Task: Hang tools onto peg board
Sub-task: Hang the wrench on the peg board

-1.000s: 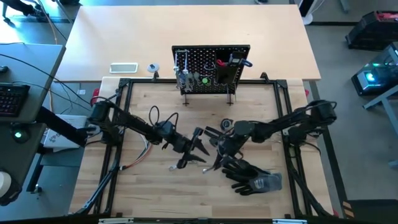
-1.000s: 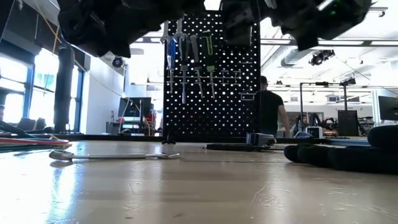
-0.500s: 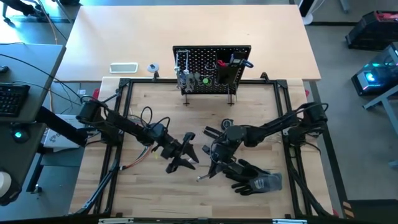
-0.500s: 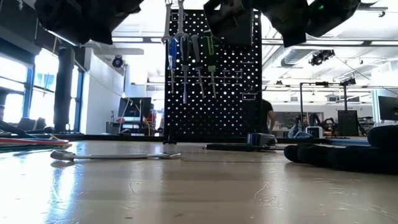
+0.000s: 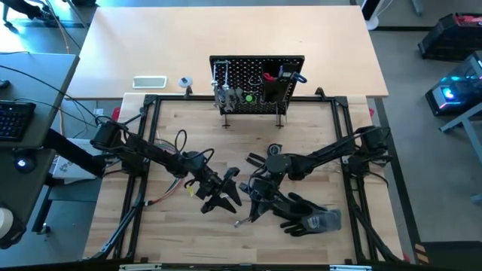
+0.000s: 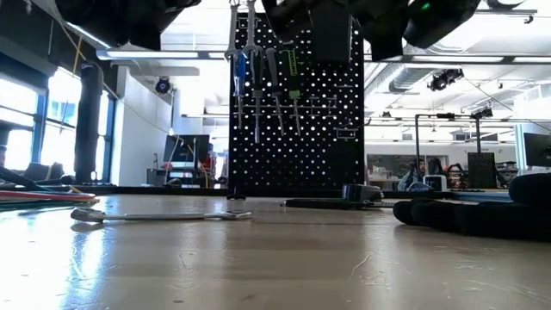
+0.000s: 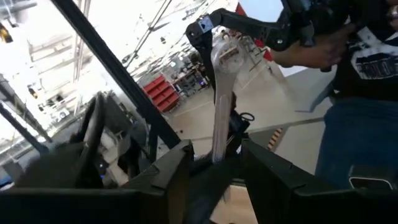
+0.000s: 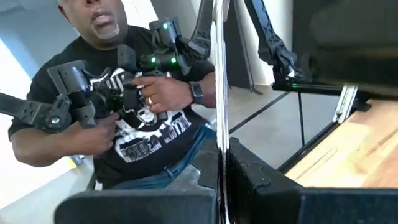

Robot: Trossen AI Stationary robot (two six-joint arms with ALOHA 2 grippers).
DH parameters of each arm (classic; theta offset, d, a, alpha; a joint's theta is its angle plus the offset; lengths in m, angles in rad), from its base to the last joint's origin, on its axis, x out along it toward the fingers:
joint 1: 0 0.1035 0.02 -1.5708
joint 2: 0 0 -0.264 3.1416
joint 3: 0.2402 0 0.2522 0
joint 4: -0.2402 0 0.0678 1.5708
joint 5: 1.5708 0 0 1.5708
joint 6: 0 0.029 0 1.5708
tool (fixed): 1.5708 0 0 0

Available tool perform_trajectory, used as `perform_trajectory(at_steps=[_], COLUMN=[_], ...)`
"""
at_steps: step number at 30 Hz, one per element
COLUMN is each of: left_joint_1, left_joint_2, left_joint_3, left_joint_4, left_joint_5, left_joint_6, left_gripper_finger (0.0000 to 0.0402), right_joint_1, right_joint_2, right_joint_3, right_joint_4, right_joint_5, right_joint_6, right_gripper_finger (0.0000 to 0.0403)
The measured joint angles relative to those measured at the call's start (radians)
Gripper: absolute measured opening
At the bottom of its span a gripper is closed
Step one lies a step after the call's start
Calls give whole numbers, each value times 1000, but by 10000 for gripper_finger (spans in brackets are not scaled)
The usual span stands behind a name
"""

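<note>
The peg board (image 5: 256, 83) stands upright at the far side of the wooden work table (image 5: 181, 143). Several tools already hang on its left half: silver wrenches (image 6: 252, 69) and a green-handled driver (image 6: 291, 73). A black box bin (image 5: 273, 89) sits on its right half.

Both pincers are in front of the peg board, well apart from it, over the middle of the table. The left pincer (image 5: 224, 197) is part open and holds nothing.

The right pincer (image 5: 252, 205) hangs just beside the left one, on the side away from the peg board's hung tools. It is clamped tight on a wrench (image 8: 219, 81), seen edge-on as a thin bright strip between its fingers. From above, the free end of that wrench (image 5: 242, 220) pokes out on the side away from the peg board.

A second wrench (image 6: 159, 215) lies flat on the table in front of the peg board. Black gloves (image 5: 305, 214) lie next to the right pincer, also far from the peg board. A person (image 8: 137, 112) stands beyond the table.
</note>
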Motion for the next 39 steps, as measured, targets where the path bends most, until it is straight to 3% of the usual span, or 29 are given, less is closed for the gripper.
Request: perform_trajectory(at_steps=[16, 21, 39], left_joint_1=[-24, -32, -43], left_joint_2=[23, 16, 12], left_joint_3=[87, 106, 114], left_joint_4=[-103, -168, -243], left_joint_5=[100, 32, -20], left_joint_6=[62, 44, 104], left_gripper_finger=[134, 134, 134], right_joint_1=[0, 0, -15], right_joint_2=[59, 67, 68], right_joint_3=[70, 82, 84], right_joint_4=[37, 32, -19], right_joint_5=[-96, -90, -78], right_joint_6=[124, 152, 180], right_gripper_finger=[4, 4, 5])
